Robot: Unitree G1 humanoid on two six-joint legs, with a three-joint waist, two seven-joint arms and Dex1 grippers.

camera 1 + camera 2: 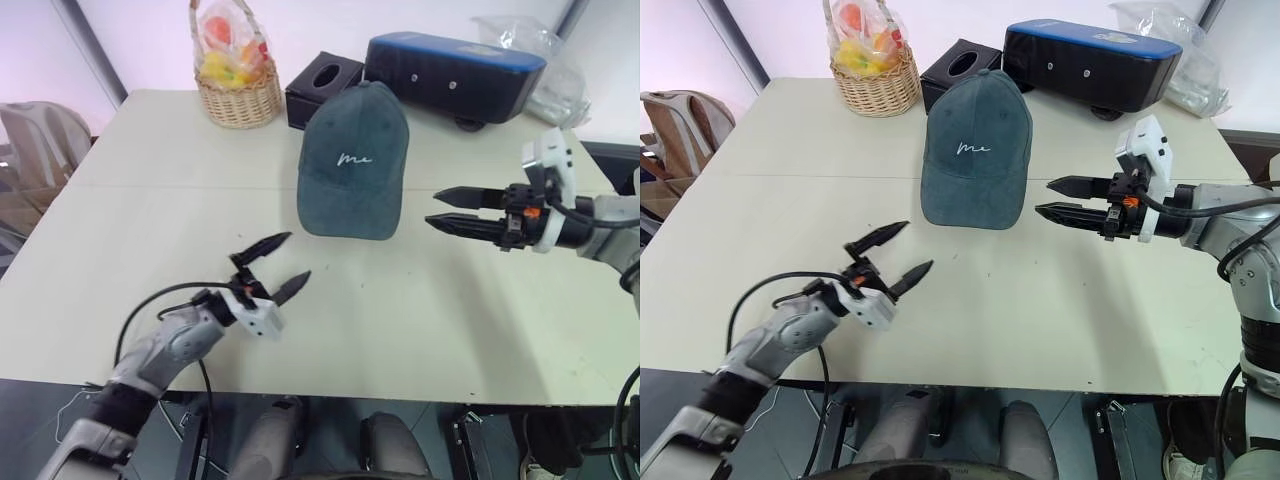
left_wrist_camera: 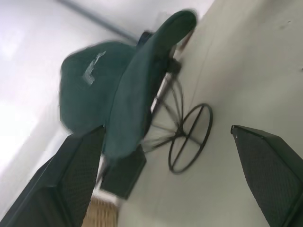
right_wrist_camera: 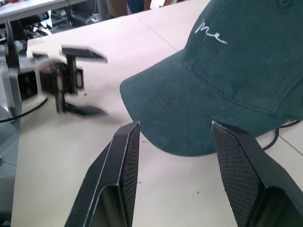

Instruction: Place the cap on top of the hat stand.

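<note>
The cap [image 1: 352,165] sits on the stand [image 2: 184,137] near the tabletop's far edge. Both end effectors, left [image 1: 277,265] and right [image 1: 448,210], are wide and empty; only pulling away seems left.

wicker fruit basket [image 1: 238,95] at eleven o'clock on the table [image 1: 150,250], black tissue box [image 1: 322,84] and dark blue case [image 1: 453,73] toward one

Stand [image 2: 187,137] hidden under cap [image 1: 352,160] in eye views; wrist view shows ring base and few hoops only, blurred. Tissue box [image 1: 322,88] partly behind cap. Left gripper [image 3: 71,85] motion-blurred in right wrist view. Basket [image 1: 238,95] contents wrapped, unclear.
</note>
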